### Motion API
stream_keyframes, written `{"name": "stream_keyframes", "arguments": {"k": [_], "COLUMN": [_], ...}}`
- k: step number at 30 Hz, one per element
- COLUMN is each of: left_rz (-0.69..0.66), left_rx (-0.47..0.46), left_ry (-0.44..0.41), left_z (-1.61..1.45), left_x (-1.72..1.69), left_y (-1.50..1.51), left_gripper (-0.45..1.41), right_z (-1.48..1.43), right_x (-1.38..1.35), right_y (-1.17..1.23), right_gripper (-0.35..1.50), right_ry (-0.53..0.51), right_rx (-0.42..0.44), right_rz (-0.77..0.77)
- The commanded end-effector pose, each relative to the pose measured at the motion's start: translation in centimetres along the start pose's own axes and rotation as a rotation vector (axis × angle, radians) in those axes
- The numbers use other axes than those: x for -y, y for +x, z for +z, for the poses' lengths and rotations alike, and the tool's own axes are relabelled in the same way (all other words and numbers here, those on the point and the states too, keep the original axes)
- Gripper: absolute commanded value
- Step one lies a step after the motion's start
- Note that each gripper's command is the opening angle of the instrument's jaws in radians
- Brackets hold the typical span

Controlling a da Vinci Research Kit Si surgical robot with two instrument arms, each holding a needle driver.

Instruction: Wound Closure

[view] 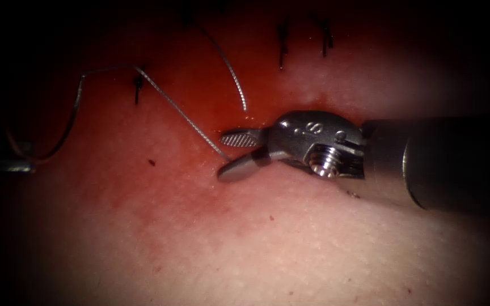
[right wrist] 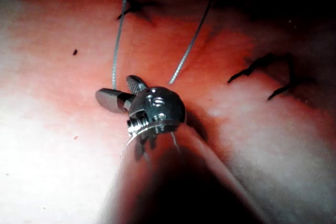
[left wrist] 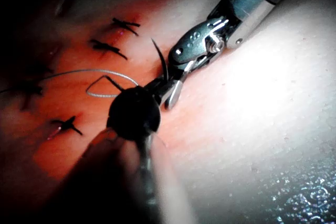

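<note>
— What is the right claw point(view: 222, 156) doing?

— It stands open over the red fluid point(view: 199, 122) on the tissue point(view: 256, 243) and grips nothing. The thread point(view: 182, 113) runs down over a dark stitch point(view: 137, 88) and ends between its two jaws.

— And the needle?

— I cannot tell. A thin curved strand point(view: 231, 68) rises from the tissue just above the claw; it may be needle or thread.

— The left tool point(left wrist: 134, 114)?

— It is a dark shape just beside the right claw in its own wrist view. What it holds, I cannot tell.
</note>
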Motion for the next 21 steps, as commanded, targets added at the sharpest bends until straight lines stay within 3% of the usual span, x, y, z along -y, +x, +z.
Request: {"name": "stream_keyframes", "arguments": {"k": [1,9,14,15,18,21], "left_rz": [0.007,0.008,0.013,0.013,0.013,0.011], "left_rx": [-0.001,-0.002,-0.002,-0.002,0.000,0.001], "left_ry": [0.001,0.006,0.008,0.008,0.009,0.011], "left_z": [0.07,0.15,0.19,0.19,0.17,0.16], "left_x": [0.05,0.13,0.18,0.18,0.15,0.13], "left_y": [0.00,-0.05,-0.14,-0.14,-0.13,-0.11], "left_gripper": [-0.45,-0.45,-0.45,-0.45,-0.45,-0.45], "right_z": [0.13,-0.09,-0.19,-0.19,-0.16,-0.17], "right_x": [-0.01,0.22,0.79,0.79,1.24,1.34], "right_y": [-0.02,-0.02,0.15,0.15,0.36,0.47], "right_gripper": [-0.35,-0.35,-0.35,-0.35,-0.35,-0.35], "right_ry": [-0.001,0.041,0.149,0.149,0.217,0.228], "right_rx": [0.017,0.108,0.131,0.131,0.125,0.101], "right_rz": [0.010,0.106,0.145,0.145,0.148,0.151]}}
